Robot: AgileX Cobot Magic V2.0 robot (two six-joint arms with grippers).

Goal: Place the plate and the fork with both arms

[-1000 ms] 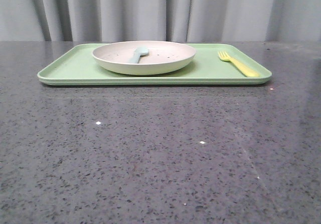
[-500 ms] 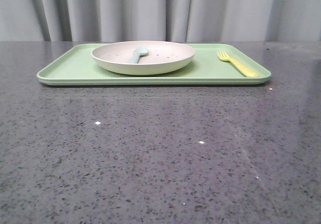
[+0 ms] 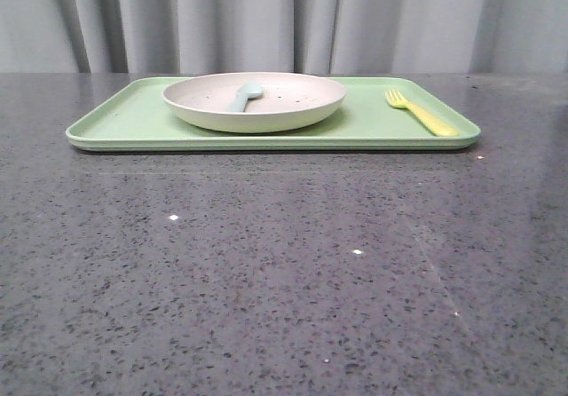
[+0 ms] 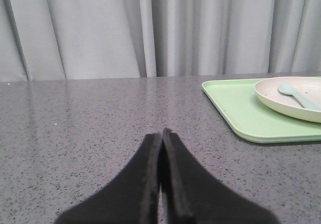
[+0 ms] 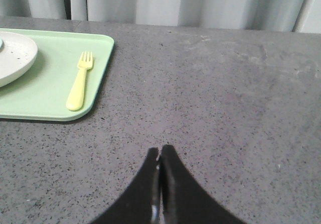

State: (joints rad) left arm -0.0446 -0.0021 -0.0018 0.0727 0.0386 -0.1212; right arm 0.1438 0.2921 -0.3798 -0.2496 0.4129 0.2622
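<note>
On the tabletop (image 3: 284, 272), the plate (image 3: 255, 100) holding a spoon (image 3: 244, 95) and the fork (image 3: 422, 113) lay apart on the tray (image 3: 124, 121), while the left gripper (image 4: 162, 134) and right gripper (image 5: 160, 152) were both closed and empty above bare tabletop.

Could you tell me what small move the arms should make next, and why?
Probably open both tools and start reaching toward the tray. The left tool and right tool are shut, empty, and over bare table. The plate, with a spoon in it, and the fork lie untouched on the tray, the plate nearer the left arm, the fork nearer the right.
</note>
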